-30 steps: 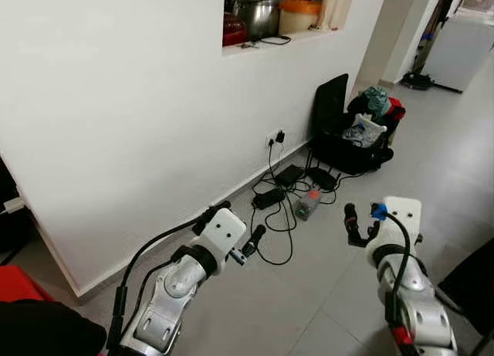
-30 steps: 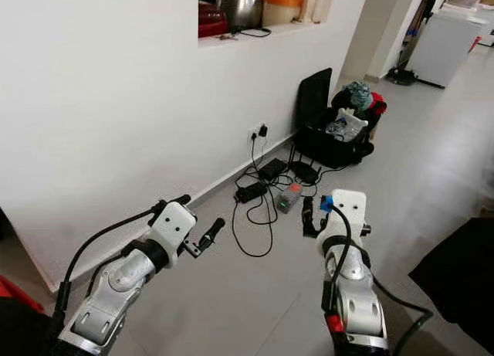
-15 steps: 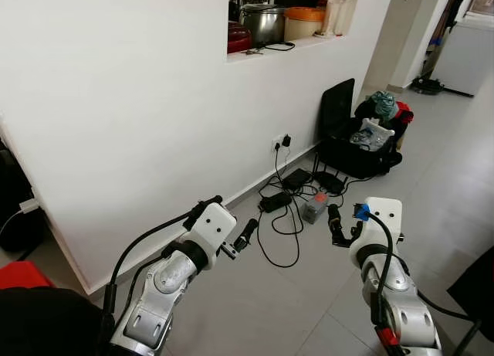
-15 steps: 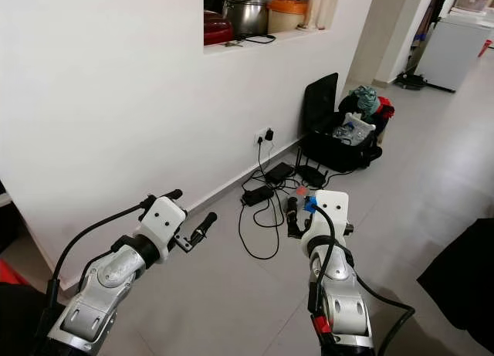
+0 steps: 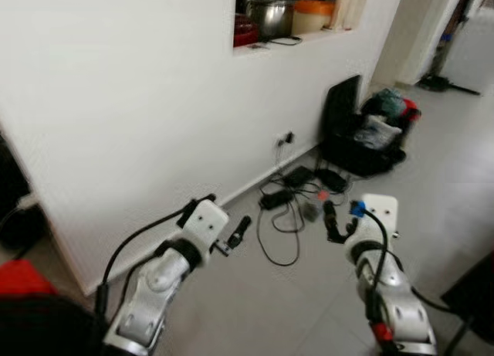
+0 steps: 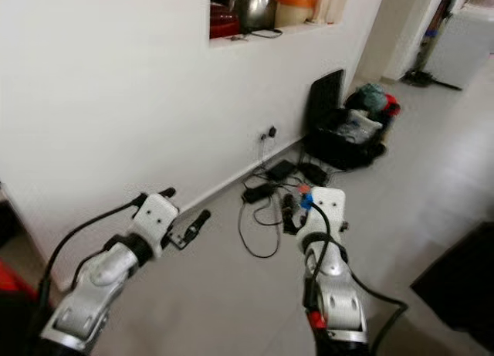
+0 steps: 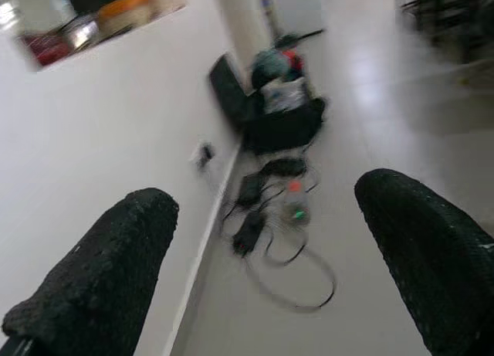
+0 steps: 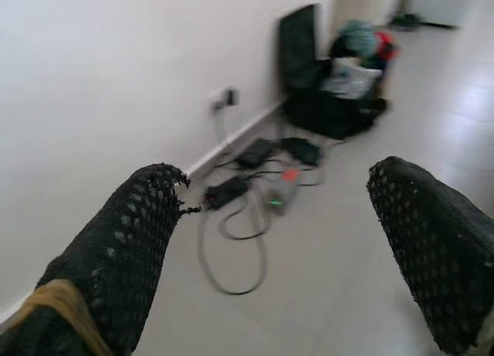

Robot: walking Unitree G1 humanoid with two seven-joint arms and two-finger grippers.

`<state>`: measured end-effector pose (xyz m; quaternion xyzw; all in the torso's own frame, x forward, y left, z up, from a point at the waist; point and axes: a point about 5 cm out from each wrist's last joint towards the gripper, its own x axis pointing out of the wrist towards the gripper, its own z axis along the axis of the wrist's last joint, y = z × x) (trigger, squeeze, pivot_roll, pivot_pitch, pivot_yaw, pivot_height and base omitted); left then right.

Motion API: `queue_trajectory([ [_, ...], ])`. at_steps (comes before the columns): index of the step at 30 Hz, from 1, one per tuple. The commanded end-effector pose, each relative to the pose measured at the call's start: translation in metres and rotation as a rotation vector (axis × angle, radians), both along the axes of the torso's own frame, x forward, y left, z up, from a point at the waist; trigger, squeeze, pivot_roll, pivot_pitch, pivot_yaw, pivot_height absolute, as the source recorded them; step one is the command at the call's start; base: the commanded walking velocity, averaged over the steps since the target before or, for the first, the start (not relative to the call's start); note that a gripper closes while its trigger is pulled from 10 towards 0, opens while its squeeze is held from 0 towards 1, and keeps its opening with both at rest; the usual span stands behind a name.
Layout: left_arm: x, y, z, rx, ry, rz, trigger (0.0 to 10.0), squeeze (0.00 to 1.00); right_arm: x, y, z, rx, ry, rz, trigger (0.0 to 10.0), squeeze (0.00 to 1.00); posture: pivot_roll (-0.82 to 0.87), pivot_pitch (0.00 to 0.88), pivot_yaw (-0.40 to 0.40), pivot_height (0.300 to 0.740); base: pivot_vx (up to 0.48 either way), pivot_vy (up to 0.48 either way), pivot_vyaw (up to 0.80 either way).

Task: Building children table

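While the head views have shifted and gone soft with blur against a second ago, the whole scene slides together — camera motion from walking or turning, not things moving. White wall [image 5: 116, 101] with its serving hatch holding a steel pot [image 5: 270, 16], grey tiled floor [image 6: 231, 294], tangle of black cables and chargers [image 5: 289, 198] by the wall socket, open black bag stuffed with clothes [image 5: 367, 136] — all as before relative to one another.

Left gripper [image 5: 238, 234] held out high over the floor; in its wrist view the two black fingers [image 7: 100, 271] stand wide apart, holding nothing. Right gripper [image 5: 330, 219] likewise raised ahead, its fingers [image 8: 116, 248] spread wide, nothing between them. Both arms keep the same carried pose as half a second ago.

Children's table or its parts: none to be seen here — location cannot be told. Judgement: still in transit, assembly not begun; next need is to find the parts
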<state>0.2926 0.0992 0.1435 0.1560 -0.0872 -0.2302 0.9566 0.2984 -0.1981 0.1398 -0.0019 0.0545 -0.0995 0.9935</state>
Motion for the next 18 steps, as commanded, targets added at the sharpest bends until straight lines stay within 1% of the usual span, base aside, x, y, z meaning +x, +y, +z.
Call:
queue_trajectory([
  [1, -0.0001, -0.0050, 0.0022, -0.005, -0.008, -0.021, 10.0, 0.00, -0.0015, -0.0073, -0.0035, 0.001, 0.014, -0.036, 10.0, 0.00, 0.06, 0.000, -0.086, 0.740, 0.300, 0.000, -0.80],
  [5, 0.0001, -0.0064, 0.0023, -0.006, -0.008, -0.024, 10.0, 0.00, -0.0013, -0.0084, -0.0030, 0.001, 0.011, -0.045, 10.0, 0.00, 0.06, 0.000, -0.088, 0.740, 0.289, 0.000, -0.80],
  [17, -0.0010, -0.0078, 0.0009, 0.001, -0.003, -0.028, 10.0, 0.00, -0.0008, -0.0093, -0.0018, -0.007, 0.002, -0.046, 10.0, 0.00, 0.06, 0.000, -0.094, 0.740, 0.000, 0.000, -0.80],
  [18, -0.0013, -0.0076, 0.0007, 0.001, -0.003, -0.028, 10.0, 0.00, -0.0005, -0.0088, -0.0014, -0.016, 0.000, -0.042, 10.0, 0.00, 0.06, 0.000, -0.095, 0.740, 0.000, 0.000, 0.00],
])
